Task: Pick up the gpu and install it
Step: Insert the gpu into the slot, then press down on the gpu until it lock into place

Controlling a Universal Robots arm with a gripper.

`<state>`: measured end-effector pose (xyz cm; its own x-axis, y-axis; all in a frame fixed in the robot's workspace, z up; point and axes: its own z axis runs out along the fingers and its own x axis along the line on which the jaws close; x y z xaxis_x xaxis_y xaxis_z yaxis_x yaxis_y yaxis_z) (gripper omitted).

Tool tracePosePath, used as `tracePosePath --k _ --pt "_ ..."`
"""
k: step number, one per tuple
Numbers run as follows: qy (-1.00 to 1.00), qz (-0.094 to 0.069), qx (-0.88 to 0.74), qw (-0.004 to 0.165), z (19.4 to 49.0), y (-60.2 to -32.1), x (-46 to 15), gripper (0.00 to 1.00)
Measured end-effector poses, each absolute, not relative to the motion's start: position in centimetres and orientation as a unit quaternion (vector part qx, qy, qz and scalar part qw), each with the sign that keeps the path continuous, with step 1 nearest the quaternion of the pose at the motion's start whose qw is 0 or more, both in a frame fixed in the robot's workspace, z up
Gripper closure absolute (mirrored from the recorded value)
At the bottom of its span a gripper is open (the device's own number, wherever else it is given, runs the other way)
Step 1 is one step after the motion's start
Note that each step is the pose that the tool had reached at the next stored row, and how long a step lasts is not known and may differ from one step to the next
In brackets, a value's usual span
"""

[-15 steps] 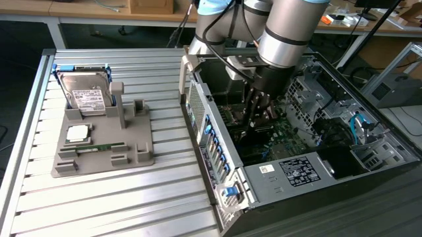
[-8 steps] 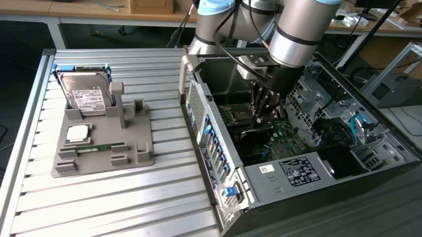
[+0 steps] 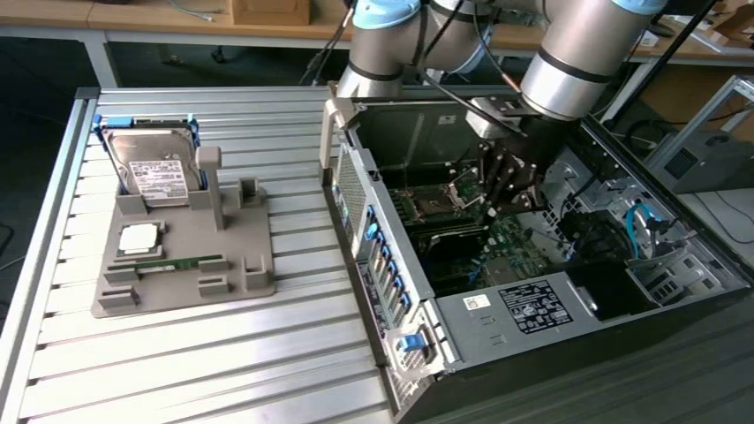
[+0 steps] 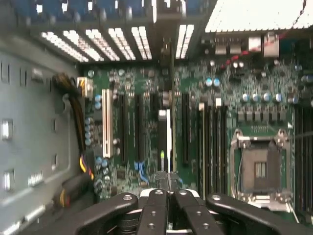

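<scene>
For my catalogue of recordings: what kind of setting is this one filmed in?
Most likely a lab or workshop bench for PC assembly: an open grey desktop computer case on a ribbed aluminium table, a grey fixture tray holding a silver hard drive, and desks behind.

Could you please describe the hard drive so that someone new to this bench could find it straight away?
On the slatted metal table, to the exterior view's left of the open computer case, lies a grey holder. The hard drive stands propped at its far end. It is the boxy silver block with a white label, unlike the flat square chip and the thin green memory stick lying nearer.
</scene>
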<state>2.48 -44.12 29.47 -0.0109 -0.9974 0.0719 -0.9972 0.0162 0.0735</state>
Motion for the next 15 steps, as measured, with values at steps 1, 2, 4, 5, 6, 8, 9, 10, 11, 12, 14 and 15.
tracePosePath --k 1,2,4,5,6,8,9,10,11,12,14,15 --pt "-0.711 -0.003 0.701 0.053 29.5 -44.1 3.0 0.89" --pt "-0.71 -0.004 0.702 0.054 29.4 -44.1 3.5 0.89" --pt "-0.71 -0.006 0.702 0.057 29.4 -44.1 4.4 0.89" --pt "-0.71 -0.006 0.702 0.057 29.4 -44.1 4.8 0.89" --pt "-0.71 -0.007 0.702 0.058 29.4 -44.1 5.0 0.89" --pt "-0.71 -0.007 0.702 0.058 29.4 -44.1 5.1 0.89" --pt "-0.71 -0.007 0.702 0.058 29.4 -44.1 5.1 0.89" --pt "-0.71 -0.007 0.702 0.058 29.4 -44.1 5.1 0.89" --pt "-0.71 -0.007 0.702 0.058 29.4 -44.1 5.1 0.89" --pt "-0.71 -0.007 0.702 0.058 29.4 -44.1 5.1 0.89" --pt "-0.71 -0.007 0.702 0.058 29.4 -44.1 5.1 0.89" --pt "-0.71 -0.007 0.702 0.058 29.4 -44.1 5.1 0.89"
